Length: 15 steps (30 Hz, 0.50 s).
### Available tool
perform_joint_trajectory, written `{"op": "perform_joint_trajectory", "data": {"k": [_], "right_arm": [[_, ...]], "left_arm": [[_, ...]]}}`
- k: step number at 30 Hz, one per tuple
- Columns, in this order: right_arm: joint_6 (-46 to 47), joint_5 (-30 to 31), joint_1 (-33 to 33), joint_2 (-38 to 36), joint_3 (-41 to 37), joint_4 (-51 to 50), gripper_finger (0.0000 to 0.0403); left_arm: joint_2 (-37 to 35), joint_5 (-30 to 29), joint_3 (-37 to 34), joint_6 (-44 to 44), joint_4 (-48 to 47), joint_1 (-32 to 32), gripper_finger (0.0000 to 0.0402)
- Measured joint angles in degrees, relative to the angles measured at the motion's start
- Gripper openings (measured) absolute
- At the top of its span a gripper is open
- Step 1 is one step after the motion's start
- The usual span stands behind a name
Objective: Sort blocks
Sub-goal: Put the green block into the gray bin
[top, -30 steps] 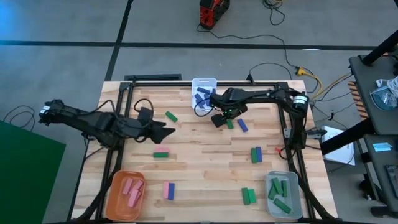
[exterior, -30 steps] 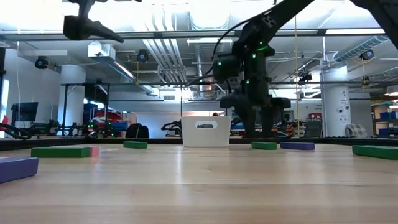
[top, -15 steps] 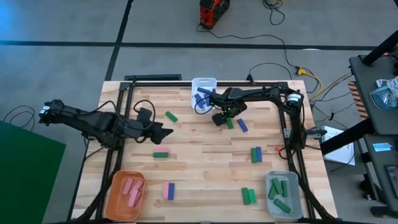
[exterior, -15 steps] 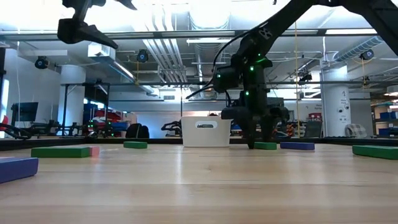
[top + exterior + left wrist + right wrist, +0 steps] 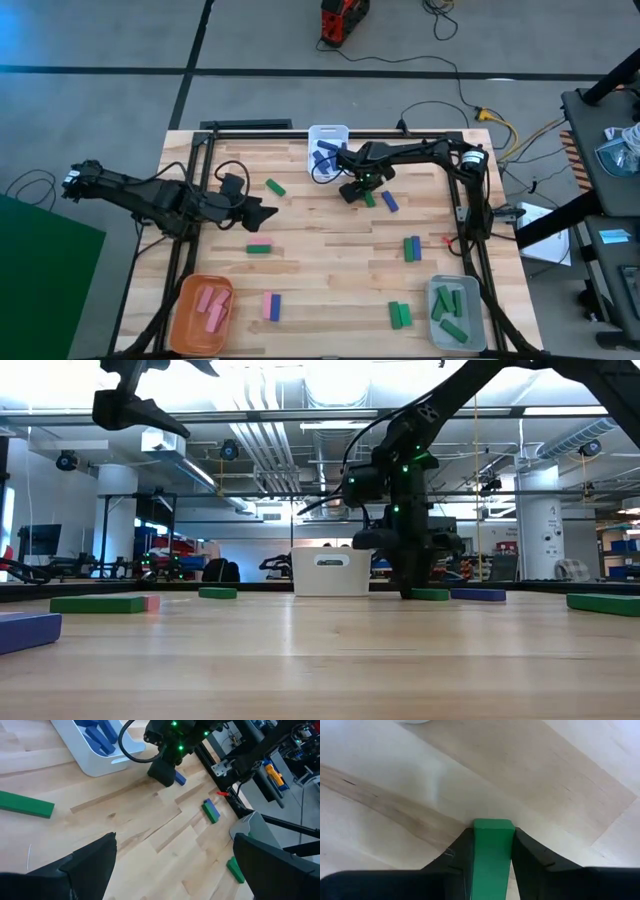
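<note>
Green block (image 5: 492,855) clamped between right gripper (image 5: 490,865) jaws

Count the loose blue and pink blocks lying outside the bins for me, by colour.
Blue blocks: 3
Pink blocks: 2
Total: 5
</note>
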Motion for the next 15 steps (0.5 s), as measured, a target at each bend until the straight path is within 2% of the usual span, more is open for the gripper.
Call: {"op": "perform_joint_trajectory", "data": {"k": [9, 15], "right_arm": [[-0.6, -0.1, 0.4, -1.3, 0.0, -0.4, 0.0092], [0.7, 0.1, 3.7, -10.0, 0.6, -2.0, 0.0092]], "left_arm": [[0.0, 0.0, 0.0, 0.2, 0.0, 0.0, 0.0370], [0.0, 0.0, 0.0, 0.3, 0.0, 0.0, 0.0370]]}}
